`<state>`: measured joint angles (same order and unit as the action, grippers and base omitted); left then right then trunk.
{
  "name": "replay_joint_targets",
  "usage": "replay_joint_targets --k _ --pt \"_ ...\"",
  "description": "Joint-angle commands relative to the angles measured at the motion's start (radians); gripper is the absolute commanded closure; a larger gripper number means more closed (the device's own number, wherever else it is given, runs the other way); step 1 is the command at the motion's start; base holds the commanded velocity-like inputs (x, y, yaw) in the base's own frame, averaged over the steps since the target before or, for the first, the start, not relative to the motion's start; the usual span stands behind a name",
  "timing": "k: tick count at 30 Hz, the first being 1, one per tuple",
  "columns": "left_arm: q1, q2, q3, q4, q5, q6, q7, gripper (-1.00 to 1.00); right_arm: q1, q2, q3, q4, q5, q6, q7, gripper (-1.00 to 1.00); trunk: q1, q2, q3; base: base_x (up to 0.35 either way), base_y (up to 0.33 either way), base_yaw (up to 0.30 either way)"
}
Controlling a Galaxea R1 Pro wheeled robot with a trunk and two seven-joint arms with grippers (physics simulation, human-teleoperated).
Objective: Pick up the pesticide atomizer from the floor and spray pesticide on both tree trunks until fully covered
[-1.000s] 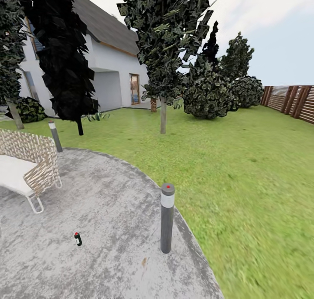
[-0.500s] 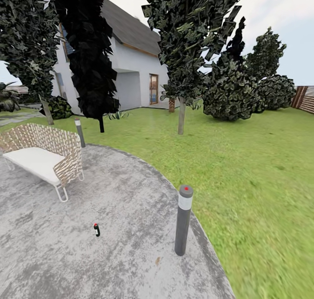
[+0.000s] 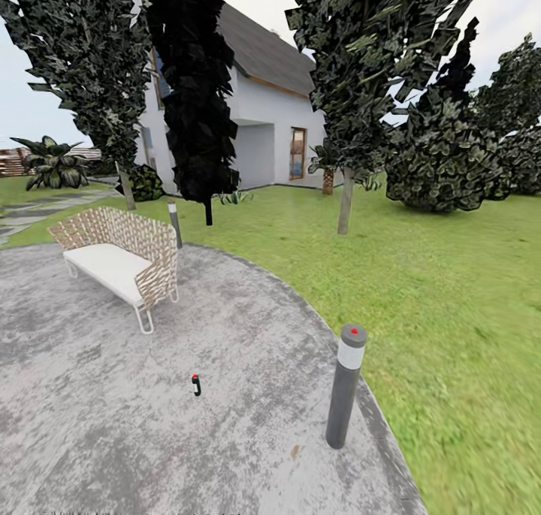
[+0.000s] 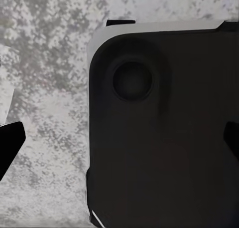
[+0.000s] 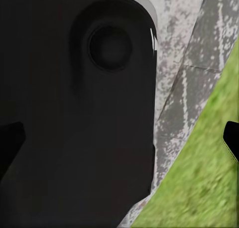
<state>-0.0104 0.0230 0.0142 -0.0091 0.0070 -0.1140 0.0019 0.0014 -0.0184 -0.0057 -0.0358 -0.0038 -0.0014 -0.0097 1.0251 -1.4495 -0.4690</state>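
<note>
Out on the grey paved patio (image 3: 98, 425), the little sprayer (image 3: 196, 384) is standing upright, long axis vertical, red-tipped head on top and dark body below. It sits well inside the paving, between the wicker bench (image 3: 120, 263) near the patio's far edge and the grey bollard (image 3: 345, 387) with the red dot at the edge where paving meets lawn (image 3: 451, 312). It's too small to tell which way the nozzle faces.

Two trees with pale trunks are on the grass: one trunk (image 3: 345, 200) past the far edge of the patio, another (image 3: 125, 186) behind the bench. A near-black conifer (image 3: 194, 102) stands between them, with a white house (image 3: 270, 124) behind.

Both wrist views look down past a dark body panel. The left gripper (image 4: 119, 138) has its fingertips (image 4: 10, 143) spread wide at the frame sides, holding nothing, over paving. The right gripper (image 5: 119, 138) is likewise spread and not holding anything, above the paving-grass edge.
</note>
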Motion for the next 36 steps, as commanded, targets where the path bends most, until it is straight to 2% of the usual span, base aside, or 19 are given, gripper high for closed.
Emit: replay_joint_targets --k 1,9,25,36 --pt "-0.001 0.0 0.001 0.001 0.001 -0.004 0.001 -1.0 0.0 0.0 0.0 -0.001 0.0 0.0 -0.001 -1.0 0.0 0.0 -0.001 0.0 0.0 0.285" --pt "-0.001 0.0 0.002 0.001 0.001 -0.007 0.004 -1.0 0.0 0.001 0.0 -0.001 0.0 0.0 -0.001 -1.0 0.0 0.0 -0.001 0.0 0.0 0.225" --pt "-0.001 0.0 0.003 0.001 0.001 -0.007 0.003 -1.0 0.0 0.0 0.0 -0.001 0.0 0.0 0.0 -1.0 0.0 0.0 -0.001 0.0 0.0 0.017" --pt "-0.001 0.0 0.003 0.001 0.001 -0.007 0.003 -1.0 0.0 0.0 0.0 -0.001 0.001 0.001 0.001 -1.0 0.0 0.0 -0.001 0.0 0.0 0.116"
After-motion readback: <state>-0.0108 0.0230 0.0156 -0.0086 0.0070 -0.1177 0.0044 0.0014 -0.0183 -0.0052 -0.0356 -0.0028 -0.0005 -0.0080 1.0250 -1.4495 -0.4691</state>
